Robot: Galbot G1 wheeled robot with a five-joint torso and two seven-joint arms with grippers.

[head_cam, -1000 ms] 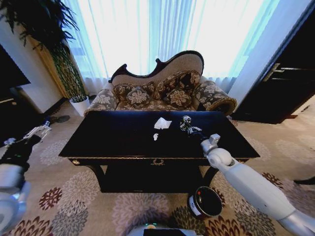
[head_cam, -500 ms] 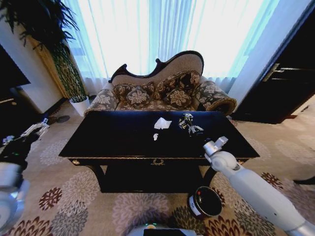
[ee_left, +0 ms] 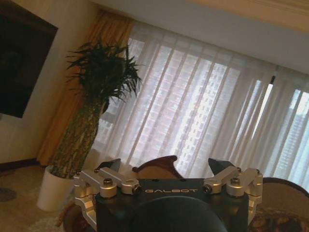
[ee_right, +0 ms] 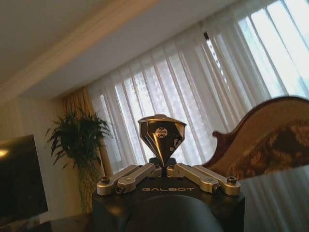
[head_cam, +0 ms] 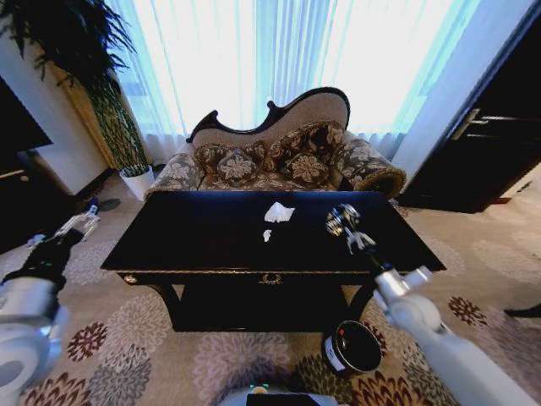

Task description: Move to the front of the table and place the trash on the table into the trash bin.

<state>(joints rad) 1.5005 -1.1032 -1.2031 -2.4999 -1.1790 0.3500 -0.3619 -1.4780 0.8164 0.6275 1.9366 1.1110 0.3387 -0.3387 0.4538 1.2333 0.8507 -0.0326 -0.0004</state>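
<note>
The table point(head_cam: 194, 237) with its glossy black top stands straight ahead. On it lie a crumpled white tissue point(head_cam: 279, 212) and a tiny white scrap point(head_cam: 267, 235). My right gripper point(head_cam: 351, 233) is over the table's right part, shut on a crushed shiny wrapper point(head_cam: 341, 220) held above the top. The right wrist view shows that wrapper point(ee_right: 161, 137) pinched upright in the right gripper point(ee_right: 161, 162). The trash bin point(head_cam: 352, 348), dark brown with a white label, stands on the carpet below my right arm. My left gripper point(head_cam: 80, 222) hangs off the table's left end; the left wrist view shows this gripper point(ee_left: 165, 166) open and empty.
A patterned sofa point(head_cam: 279, 161) stands close behind the table. A tall potted plant point(head_cam: 118, 127) is at the back left, and a low black cabinet point(head_cam: 17, 186) stands on the left. Dark furniture point(head_cam: 490, 144) stands at the right. Flowered carpet surrounds the table.
My right gripper has lifted the shiny wrapper off the table and drawn back toward the right front. The left arm has shifted slightly.
</note>
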